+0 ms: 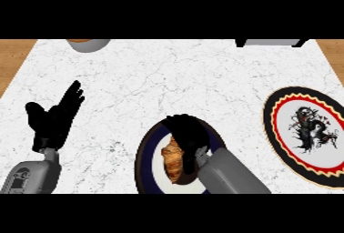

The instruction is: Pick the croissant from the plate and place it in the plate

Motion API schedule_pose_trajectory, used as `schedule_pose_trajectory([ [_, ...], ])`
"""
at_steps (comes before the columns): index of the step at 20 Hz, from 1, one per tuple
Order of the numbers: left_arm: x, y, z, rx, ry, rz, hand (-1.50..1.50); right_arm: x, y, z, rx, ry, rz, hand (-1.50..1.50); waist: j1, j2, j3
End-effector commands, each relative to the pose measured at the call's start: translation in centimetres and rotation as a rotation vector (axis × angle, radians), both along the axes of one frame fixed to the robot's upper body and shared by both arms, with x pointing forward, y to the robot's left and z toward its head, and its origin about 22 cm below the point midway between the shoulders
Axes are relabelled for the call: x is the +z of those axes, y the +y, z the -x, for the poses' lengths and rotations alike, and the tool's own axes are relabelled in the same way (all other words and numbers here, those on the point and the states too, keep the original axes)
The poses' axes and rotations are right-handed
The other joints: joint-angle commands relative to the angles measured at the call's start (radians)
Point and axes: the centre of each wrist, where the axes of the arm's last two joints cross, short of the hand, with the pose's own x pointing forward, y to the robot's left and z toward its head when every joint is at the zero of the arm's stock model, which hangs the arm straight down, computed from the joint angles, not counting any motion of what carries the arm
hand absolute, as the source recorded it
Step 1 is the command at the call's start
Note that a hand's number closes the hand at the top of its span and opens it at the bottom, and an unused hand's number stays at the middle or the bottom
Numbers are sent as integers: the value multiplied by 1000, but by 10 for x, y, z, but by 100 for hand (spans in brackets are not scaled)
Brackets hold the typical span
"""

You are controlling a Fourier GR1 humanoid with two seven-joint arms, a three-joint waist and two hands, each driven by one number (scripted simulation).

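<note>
The croissant (173,159) lies on the dark-rimmed plate (144,157), which sits on the white marble counter (168,77) at the lower middle of the head view; this plate serves as the reference for all that follows. The croissant rests lengthwise on the plate's pale centre, slightly toward the plate's left half, golden brown, with its near end close to the grey forearm. The right hand (188,134) is over the same plate, directly beside and above the croissant on its right side; the fingers are bent downward and lie against the pastry's upper and right flank, but whether they have actually closed round it cannot be told, since the hand covers the line of contact. The croissant itself appears flat on the plate surface. To the right of the reference plate, well apart from it, lies a second plate (309,136) with a black, red and yellow scalloped border and a dark figure on its white centre; nothing rests on it. To the left of the reference plate, apart from it, the left hand (53,118) shows with fingers straight and released, holding nothing, pointing away from the robot. Beyond the reference plate, at the counter's far edge, a grey bowl-like vessel (87,44) shows far left and a dark-edged object (272,42) far right, both cut off.
</note>
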Motion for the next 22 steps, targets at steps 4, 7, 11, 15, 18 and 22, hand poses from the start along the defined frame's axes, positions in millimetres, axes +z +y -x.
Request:
schedule_pose_trajectory([
  [4, -5, -7, 3, 8, 7, 6, 0, -7, 16, 13, 138, 32, 4, 150, 1, 1, 0],
  [7, -3, -10, -3, -1, 14, 11, 0, -16, 16, 12, 126, 36, -18, 150, 2, 1, 0],
  [11, 7, 0, -4, -5, -15, -21, 0, -11, 19, 17, 105, 6, -65, 150, 2, 1, 0],
  [15, -5, 0, -8, 33, -2, 7, 0, 2, 10, 49, 117, -144, -122, 150, -15, -2, 0],
  [18, -3, 1, -2, 47, 5, 6, 0, -13, -46, 99, 244, -81, -201, 150, -38, -9, 1],
  [22, -13, 5, 19, 62, 14, -9, 0, 3, -101, 142, 288, -179, -263, 150, -55, -18, 1],
])
